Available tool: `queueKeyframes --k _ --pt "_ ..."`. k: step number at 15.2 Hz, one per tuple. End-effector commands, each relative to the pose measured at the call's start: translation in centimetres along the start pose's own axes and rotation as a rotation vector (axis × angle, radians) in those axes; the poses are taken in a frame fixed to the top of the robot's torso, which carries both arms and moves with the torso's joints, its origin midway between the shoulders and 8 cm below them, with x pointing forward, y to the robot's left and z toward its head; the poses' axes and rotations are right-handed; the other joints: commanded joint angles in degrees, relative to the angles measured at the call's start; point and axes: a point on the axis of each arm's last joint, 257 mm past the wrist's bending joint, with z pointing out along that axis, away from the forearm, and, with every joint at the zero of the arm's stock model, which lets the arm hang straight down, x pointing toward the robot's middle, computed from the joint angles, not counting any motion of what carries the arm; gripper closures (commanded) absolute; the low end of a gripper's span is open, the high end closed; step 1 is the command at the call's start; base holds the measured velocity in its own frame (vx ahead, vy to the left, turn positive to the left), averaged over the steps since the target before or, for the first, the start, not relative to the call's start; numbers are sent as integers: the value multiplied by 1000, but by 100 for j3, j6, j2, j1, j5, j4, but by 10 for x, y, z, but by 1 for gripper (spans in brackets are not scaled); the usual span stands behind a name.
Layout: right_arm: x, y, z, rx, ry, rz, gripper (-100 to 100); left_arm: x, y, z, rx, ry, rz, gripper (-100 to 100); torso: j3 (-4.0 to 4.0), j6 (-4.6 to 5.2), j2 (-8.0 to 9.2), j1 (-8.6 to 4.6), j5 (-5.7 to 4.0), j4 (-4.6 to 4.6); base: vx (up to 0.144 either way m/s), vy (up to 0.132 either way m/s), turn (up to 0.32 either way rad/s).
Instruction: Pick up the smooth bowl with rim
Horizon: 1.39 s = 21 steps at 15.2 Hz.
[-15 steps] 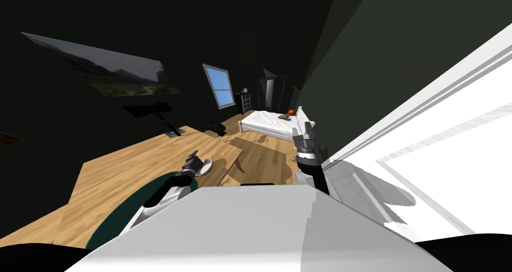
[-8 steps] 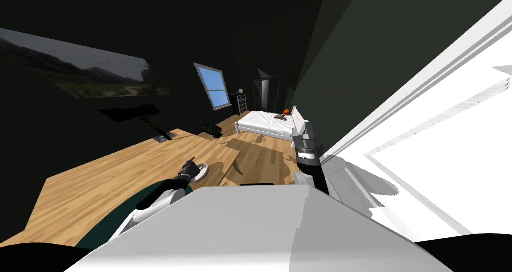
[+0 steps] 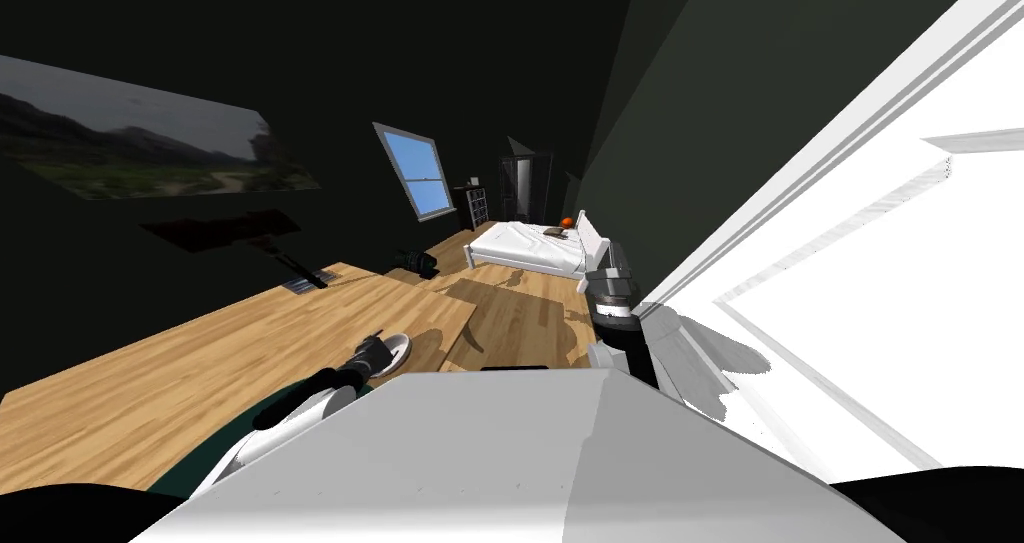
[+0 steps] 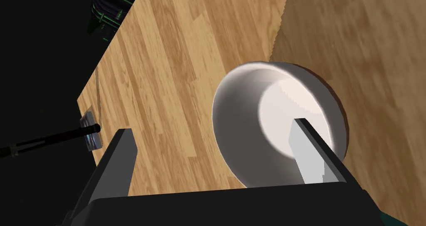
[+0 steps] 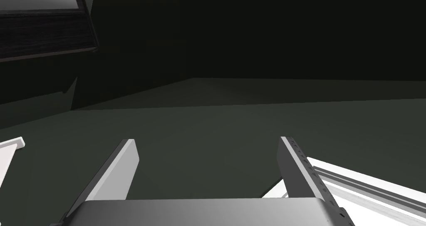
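A smooth white bowl with a rim (image 4: 274, 119) stands on the wooden table (image 4: 166, 69), close to the table's edge. My left gripper (image 4: 211, 125) is open right at it. One of its fingers (image 4: 310, 152) hangs over the bowl's inside, the other stands outside above the tabletop, and the bowl's wall lies between them. From the head, the bowl (image 3: 398, 348) peeks out just past the left gripper (image 3: 372, 352). My right gripper (image 5: 206, 139) is open and holds nothing; it is raised in front of my right side (image 3: 612, 267).
A dark stand with a flat metal foot (image 4: 92, 130) sits at the table's far side. A dark green shape (image 3: 190, 467) lies under my left forearm. Beyond the table are wooden floor, a dark object (image 3: 415, 261) and a white bed (image 3: 525, 242). White panelling (image 3: 880, 297) runs along my right.
My head view has shifted and rolled. My left hand has sunk lower and drawn in over the bowl, fingers still open. The right arm holds its pose.
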Motion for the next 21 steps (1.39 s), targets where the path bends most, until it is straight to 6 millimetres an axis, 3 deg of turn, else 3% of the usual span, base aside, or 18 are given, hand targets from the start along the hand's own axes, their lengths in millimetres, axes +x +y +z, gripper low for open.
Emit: queueKeyframes --k 1,2,3,6,7,9,10,12,13,15,21 --pt "0 0 0 0 0 0 0 -10 14 -2 -51 -24 -24 -100 0 0 0 0 0 0 20 21 -133" --pt "0 0 0 0 0 0 0 -11 17 -2 -61 -26 -24 -100 0 0 0 0 1 0 14 16 -62" --pt "0 0 0 0 0 0 0 -24 25 -5 -90 -48 -55 -100 0 -1 1 -2 0 0 20 17 -104" --pt "0 0 0 0 0 0 0 -26 33 -6 -121 -55 -56 -100 0 -1 0 -2 0 0 16 13 -70" --pt "0 0 0 0 0 0 0 -39 44 -10 -161 -79 -88 -100 1 -2 2 -5 -1 0 15 6 -125" --pt "0 0 0 0 0 0 0 -39 49 -10 -179 -83 -88 -100 0 0 0 -4 -1 0 17 14 -91" --pt "0 0 0 0 0 0 0 -51 59 -15 -218 -106 -120 -100 0 -2 1 -3 0 0 20 15 -127" --pt "0 0 0 0 0 0 0 -52 64 -16 -235 -109 -120 -100 0 0 -1 -2 0 0 18 18 -77" --pt "0 0 0 0 0 0 0 -63 74 -21 -271 -130 -152 -100 0 -2 0 -2 0 0 19 20 -97" --pt "0 0 0 0 0 0 0 -63 78 -23 -288 -134 -153 -100 0 0 -1 0 0 0 18 21 -92" --pt "0 0 0 0 0 0 0 -90 116 -45 -430 -198 -245 -100 -2 1 -3 5 1 0 22 28 -123"
